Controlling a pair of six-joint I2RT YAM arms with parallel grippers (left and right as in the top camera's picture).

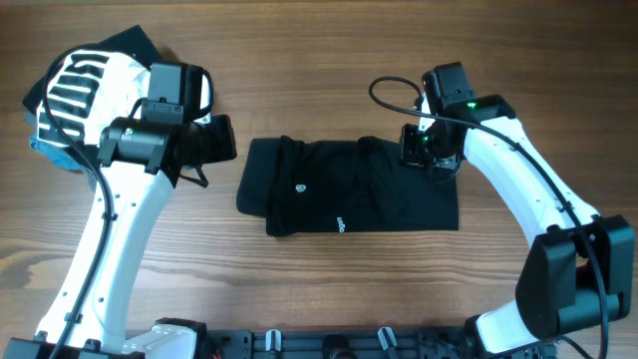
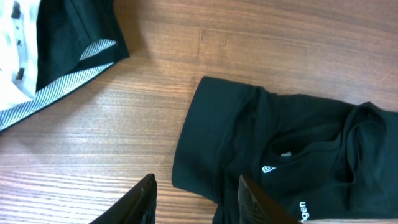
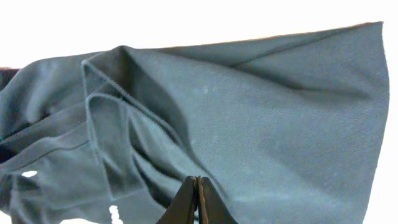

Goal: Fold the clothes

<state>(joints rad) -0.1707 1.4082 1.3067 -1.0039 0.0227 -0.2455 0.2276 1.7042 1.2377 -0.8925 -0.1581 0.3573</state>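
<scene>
Overhead: the black T-shirt (image 1: 339, 194) lies at the centre of the counter (image 1: 329, 60), already gathered into a wide band with its small white logo (image 1: 304, 186) facing up; the right tool (image 1: 427, 158) hovers above the band's upper right edge; the left tool (image 1: 221, 140) hangs just beside the band's upper left corner, not touching it; a white striped garment (image 1: 72, 85) lies in the upper left of the frame, well apart from the shirt.

Left wrist: the left tool (image 2: 198, 193) is partly open with nothing between its fingers (image 2: 146, 199); the T-shirt's left end (image 2: 249, 124) fills the right half of the frame, creased near the logo (image 2: 268, 168); bare counter (image 2: 112, 143) separates it from the striped garment (image 2: 68, 81) at upper left.

Right wrist: the right tool (image 3: 198, 196) has its jaws pressed together at the bottom centre, apparently holding nothing, above the T-shirt (image 3: 261, 112); the cloth fans out above in loose folds, a hemmed edge showing at left.

Judging by this, the lengthwise fold is done and a crosswise fold is to follow; the next move probably calls for the right tool to grasp the shirt's edge first and carry it across toward the left end, keeping the layers flat; the left tool could pin or take the near corner so the band does not drag.
</scene>
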